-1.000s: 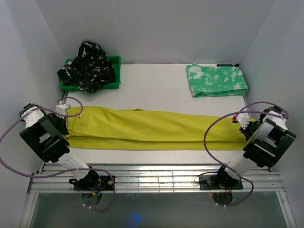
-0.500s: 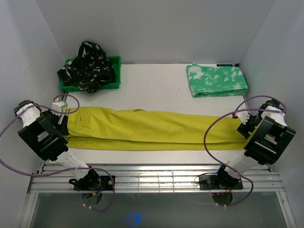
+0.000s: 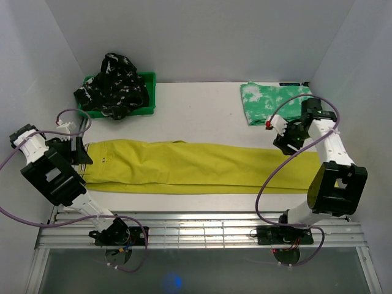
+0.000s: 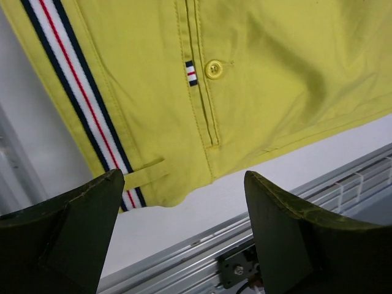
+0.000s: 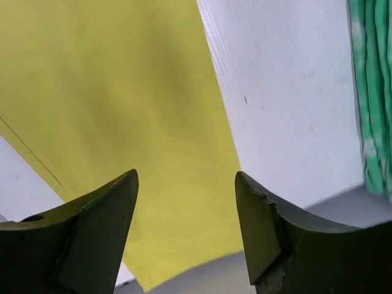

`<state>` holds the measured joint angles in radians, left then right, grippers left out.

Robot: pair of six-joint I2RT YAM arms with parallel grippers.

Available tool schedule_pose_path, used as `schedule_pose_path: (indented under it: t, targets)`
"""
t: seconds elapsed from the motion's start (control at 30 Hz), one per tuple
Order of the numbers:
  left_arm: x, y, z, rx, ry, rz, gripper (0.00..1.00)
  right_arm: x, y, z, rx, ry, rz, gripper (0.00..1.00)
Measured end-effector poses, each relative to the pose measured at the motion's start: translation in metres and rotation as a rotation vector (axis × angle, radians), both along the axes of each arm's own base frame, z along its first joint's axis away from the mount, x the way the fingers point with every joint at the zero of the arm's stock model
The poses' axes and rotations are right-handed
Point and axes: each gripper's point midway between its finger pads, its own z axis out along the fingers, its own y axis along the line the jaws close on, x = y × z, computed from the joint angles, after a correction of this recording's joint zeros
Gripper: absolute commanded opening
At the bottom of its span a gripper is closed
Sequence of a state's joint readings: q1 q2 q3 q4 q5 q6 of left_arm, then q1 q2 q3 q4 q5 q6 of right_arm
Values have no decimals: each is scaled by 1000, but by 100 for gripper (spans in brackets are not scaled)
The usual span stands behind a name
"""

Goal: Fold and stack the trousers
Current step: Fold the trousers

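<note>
The yellow pair (image 3: 196,164) lay flat and stretched out across the near half of the table (image 3: 202,116), waist at the left and leg ends at the right, with a long crease running near its front edge. The left gripper (image 3: 76,150) sat at the waist end, just off the left edge of the cloth, its jaws spread wide with nothing between them. Its wrist camera looked down past the two dark fingers (image 4: 73,226) onto the waist corner of the yellow pair (image 4: 263,79), showing a yellow button (image 4: 214,68), a navy, white and red stripe (image 4: 73,92) along the waistband and a belt loop, with white table and the metal rail (image 4: 202,245) beyond the cloth's edge. The right gripper (image 3: 288,136) was over the far right part of the table, between the yellow pair and the green pair (image 3: 260,104), its jaws also released and holding nothing. From its wrist camera the fingers (image 5: 269,226) framed the edge of the yellow pair (image 5: 110,104) against bare table, and a strip of the green pair (image 5: 370,92) showed at the right border. The green pair lay folded in a flat rectangle at the far right corner, apart from the yellow pair, and the right arm crossed over its near side in the top view. The black pair (image 3: 113,86) was heaped in the bin (image 3: 149,92) at the far left corner, spilling over its left rim.
</note>
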<state>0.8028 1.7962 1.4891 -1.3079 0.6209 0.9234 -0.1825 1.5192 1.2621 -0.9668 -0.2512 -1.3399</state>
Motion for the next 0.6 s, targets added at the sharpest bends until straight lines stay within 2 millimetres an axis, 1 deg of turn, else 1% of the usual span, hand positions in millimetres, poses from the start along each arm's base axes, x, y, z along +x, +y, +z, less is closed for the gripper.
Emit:
schedule_pose_path:
  t: [0.07,0.17,0.2,0.33,0.43,0.5,0.6]
  targets:
    - [-5,-9,-5,-48,27,26,90,1,41,-1,37,13,71,67]
    - [-13,-19,-16,-91,69,62,87,1,103,-3,89,17,182,63]
    - [-18,-25,-22,-117,97,85,85,-3,128,-5,111,21,225,61]
    - [-26,-36,-33,-174,162,164,81,-20,197,-15,174,52,343,56]
    - [-25,-37,-35,-196,185,230,80,-37,241,-23,211,68,415,54]
    - [-25,-37,-35,-206,191,266,81,-52,264,-31,223,81,453,53]
    - [-26,-39,-33,-215,199,305,81,-74,290,-42,232,100,501,51]
